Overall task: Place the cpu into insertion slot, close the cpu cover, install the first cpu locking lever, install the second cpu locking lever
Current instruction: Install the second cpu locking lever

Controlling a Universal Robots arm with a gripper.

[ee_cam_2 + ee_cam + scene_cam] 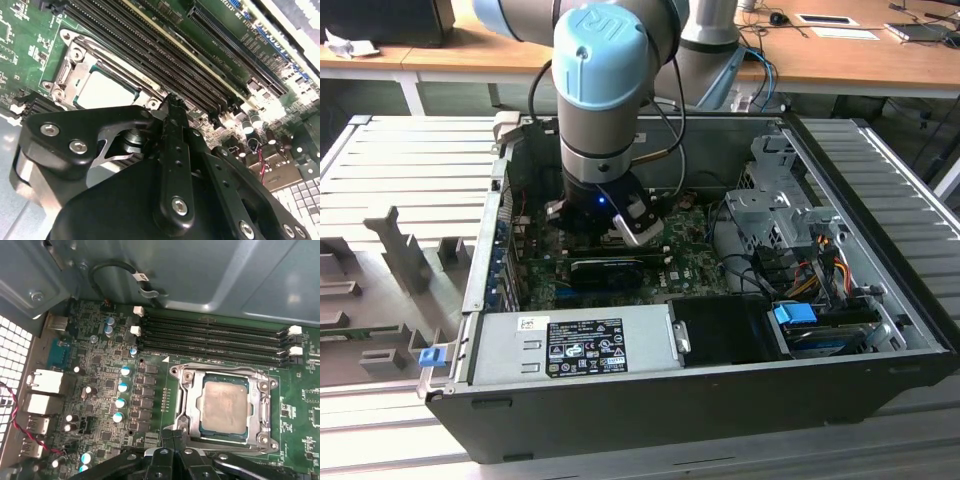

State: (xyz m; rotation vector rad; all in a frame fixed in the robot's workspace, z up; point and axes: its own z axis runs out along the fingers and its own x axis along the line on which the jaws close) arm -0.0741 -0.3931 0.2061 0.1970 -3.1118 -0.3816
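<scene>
Gripper (172,447), fingers pressed together and empty, hovers just beside the cpu (225,407) seated under the closed cpu cover (262,412); judged lever-locking stage, needing a precise push.

Robotics lab (desks (840,60), open computer case (700,390)).

Arm (605,90) upright, claw (172,440) pointing down.

The arm (610,90) was grey tubing with pale blue joint caps and black cables alongside. Its gripper (170,107) was matte black, with linked fingers (175,165) fastened by silver hex screws.
</scene>
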